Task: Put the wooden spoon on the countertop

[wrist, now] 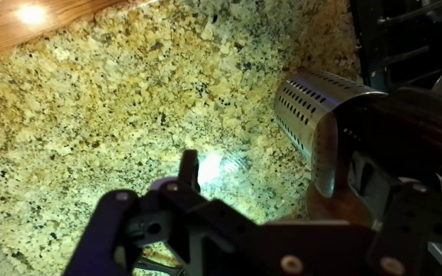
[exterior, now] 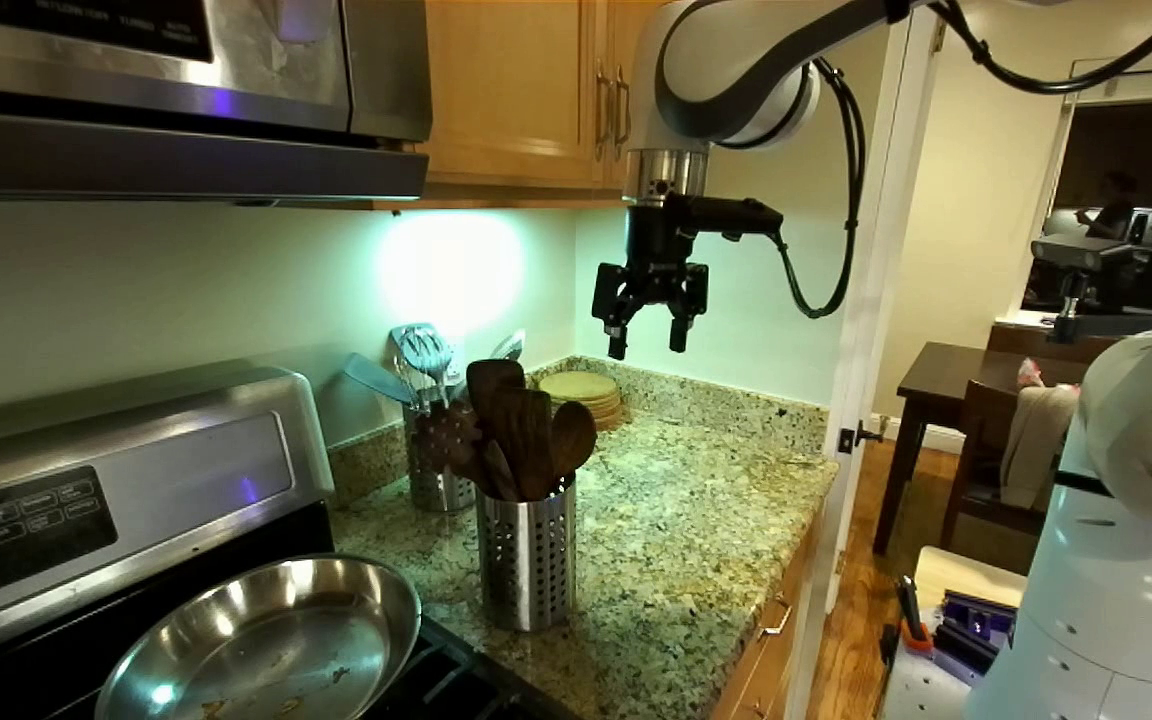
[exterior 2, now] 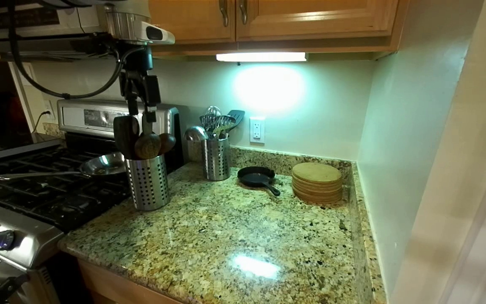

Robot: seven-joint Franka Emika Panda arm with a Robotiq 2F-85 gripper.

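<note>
Wooden spoon [exterior: 573, 437] found bowl up in the front canister [exterior: 527, 570], among dark utensils [exterior: 523, 440]; a second spoon [exterior 2: 166, 142] shows beside it in an exterior view, and I cannot tell for certain which of the pair the order names. Front canister stands upright on the countertop [exterior 2: 243, 228], speckled granite, close to the stove [exterior 2: 70, 207]. My gripper [exterior: 648, 342] is released: its fingers [wrist: 188, 166] stand apart, and wall [exterior: 756, 340] shows between them in an exterior view. It hangs over the countertop, pointing down, tips higher than the spoon and clear of it. Overlap of the tips with the utensils in an exterior view I record as line of sight only. Wrist view agrees: one fingertip shows against bare granite, while the second masks part of the canister's contents; a brown wooden piece [wrist: 332, 207] beside the rim is too covered for me to identify. Rear canister [exterior 2: 216, 162], near the wall, holds a ladle [exterior 2: 196, 134] and a slotted spatula [exterior 2: 237, 116] among other tools. Beside it lies a black skillet [exterior 2: 256, 177], handle toward the front edge; near the corner I note a stack of round discs [exterior 2: 317, 183]. Steel pan [exterior: 271, 640] rests on the stove, brown marks visible inside.
</note>
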